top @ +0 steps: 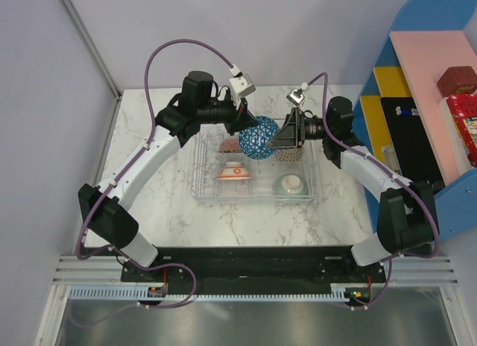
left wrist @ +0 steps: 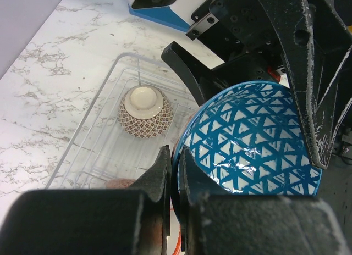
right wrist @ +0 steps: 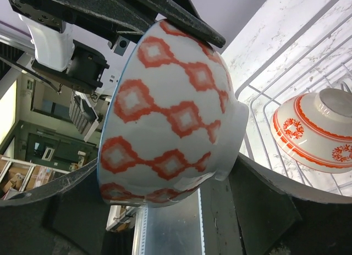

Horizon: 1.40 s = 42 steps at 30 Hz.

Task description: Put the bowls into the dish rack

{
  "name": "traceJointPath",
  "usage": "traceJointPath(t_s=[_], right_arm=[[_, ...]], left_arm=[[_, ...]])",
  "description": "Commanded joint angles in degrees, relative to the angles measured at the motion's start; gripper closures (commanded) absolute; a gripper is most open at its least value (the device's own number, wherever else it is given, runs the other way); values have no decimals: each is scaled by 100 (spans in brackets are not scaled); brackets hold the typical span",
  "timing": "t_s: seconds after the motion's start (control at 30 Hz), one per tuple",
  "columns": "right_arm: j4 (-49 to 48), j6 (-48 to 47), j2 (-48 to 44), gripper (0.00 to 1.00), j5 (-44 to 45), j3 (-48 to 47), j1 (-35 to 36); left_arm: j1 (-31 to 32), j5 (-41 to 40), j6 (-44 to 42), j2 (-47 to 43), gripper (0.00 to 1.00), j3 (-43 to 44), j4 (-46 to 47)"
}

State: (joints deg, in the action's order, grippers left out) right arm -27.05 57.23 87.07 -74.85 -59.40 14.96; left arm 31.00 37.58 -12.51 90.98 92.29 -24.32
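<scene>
Top view: over the dish rack, the left gripper pinches the blue-lined bowl by its rim while the right gripper straddles it, jaws wide. Left wrist: a lattice bowl sits upturned in the rack. Right wrist: a red-and-white bowl is racked too; the right's contact is unclear, so this apparent handover needs a firm clamp first.

A white marble-patterned bench fills the middle of the overhead view, with pale grey walls behind it and to its left. At its right edge stands a blue shelf unit with yellow, black and pink panels. A dark red box sits on the pink panel.
</scene>
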Motion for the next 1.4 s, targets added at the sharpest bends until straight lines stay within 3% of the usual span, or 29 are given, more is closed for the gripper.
traceJointPath(t_s=[0.0,0.2,0.37,1.1,1.13,1.17,1.23,1.27,1.33,1.37], right_arm=[[-73,-230,-85,14,-223,-169,-11],[-46,-291,-50,4,-214,-265,-55],[-37,-309,-14,3,-197,-336,-169],[-714,183,-120,13,-214,-345,-239],[-775,218,-120,16,-214,-327,-239],[-837,244,-137,26,-214,-310,-239],[-1029,393,-155,37,-223,-283,-239],[-1100,429,-172,51,-223,-240,-239],[-1171,473,-199,67,-197,-204,-239],[-1180,473,-208,82,-197,-195,-248]], left_arm=[[28,162,-67,-256,98,263,269],[28,170,-76,-326,98,202,269],[37,241,-23,-405,98,140,269],[125,285,-6,-300,98,96,261],[125,267,-6,-291,98,87,261],[134,267,-14,-283,98,96,269],[134,267,-6,-291,98,87,261],[134,258,-14,-291,98,96,261],[143,258,-23,-291,98,87,261],[143,250,-32,-283,98,87,261]])
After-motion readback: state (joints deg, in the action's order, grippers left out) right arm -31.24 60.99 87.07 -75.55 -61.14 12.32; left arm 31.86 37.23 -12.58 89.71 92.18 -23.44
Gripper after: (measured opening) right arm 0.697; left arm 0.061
